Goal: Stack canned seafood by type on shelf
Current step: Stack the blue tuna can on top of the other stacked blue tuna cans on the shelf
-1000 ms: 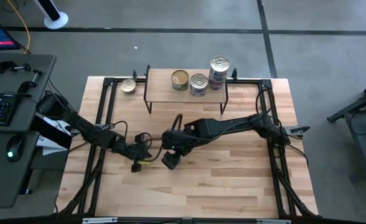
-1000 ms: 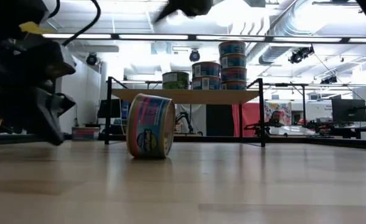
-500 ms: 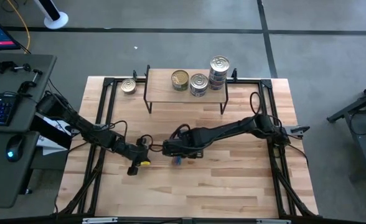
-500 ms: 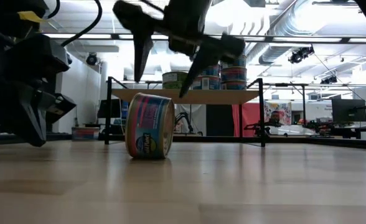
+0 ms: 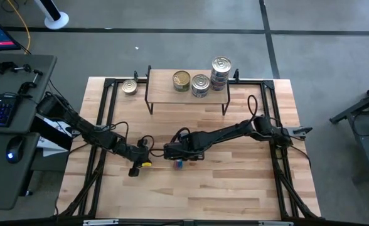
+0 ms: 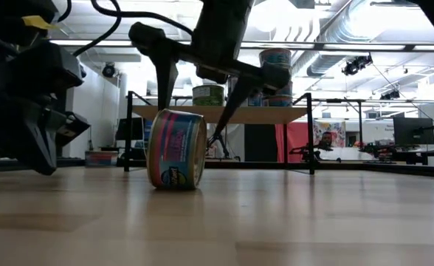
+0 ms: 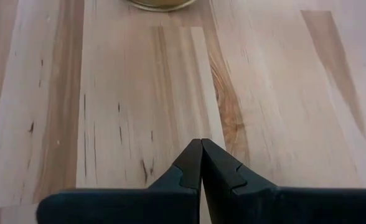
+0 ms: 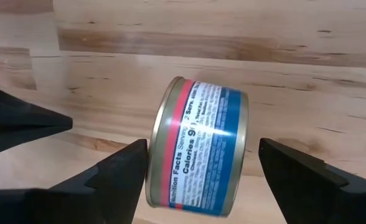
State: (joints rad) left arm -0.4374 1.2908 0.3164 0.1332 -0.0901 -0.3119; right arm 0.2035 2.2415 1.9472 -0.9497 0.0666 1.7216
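the right gripper (image 8: 201, 177) has dropped from above, its spread fingers now straddling the blue-and-pink labelled round tin (image 8: 198, 149) lying on its edge mid-table, not yet clamped. beside it, the left gripper (image 7: 201, 163) stays pinched empty. beyond, several tins wait around the light-wood shelf (image 5: 187, 92).

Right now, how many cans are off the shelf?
2: one can on its side between the right gripper's fingers, another can upright on the table beside the shelf.
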